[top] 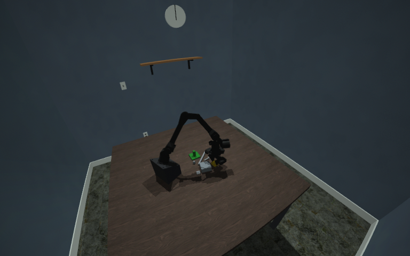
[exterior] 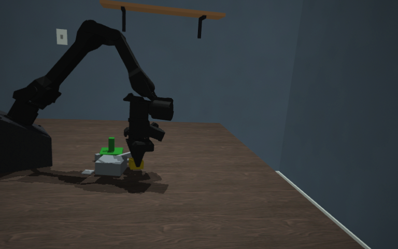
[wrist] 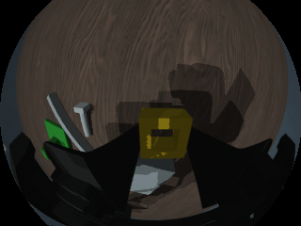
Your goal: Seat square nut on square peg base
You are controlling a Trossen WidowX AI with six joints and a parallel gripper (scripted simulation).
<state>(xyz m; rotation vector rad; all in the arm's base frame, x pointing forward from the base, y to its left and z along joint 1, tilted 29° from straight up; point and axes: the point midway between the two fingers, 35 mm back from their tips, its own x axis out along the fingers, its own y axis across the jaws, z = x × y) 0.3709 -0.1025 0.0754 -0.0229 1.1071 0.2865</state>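
The yellow square nut (wrist: 165,131) is a little above the brown counter (exterior: 205,190), just beside a grey block (exterior: 109,167); the hand (exterior: 137,161) points straight down at it; the 2 black fingers stand on each side of the nut and hold it tight; the nut has a dark hole in its middle. On the far side of the grey block is a green square plate (exterior: 111,150) with a green peg (exterior: 111,143) standing up on it; the nut is not on any peg; a thin white bar (wrist: 59,116) lies near the green plate; a small grey T-shaped piece (wrist: 85,117) lies near it too. The black arm (exterior: 87,38) bends high over the counter from its dark base (exterior: 26,147); a wooden shelf (exterior: 164,11) hangs on the blue wall behind; a round clock (top: 175,16) hangs above the shelf.
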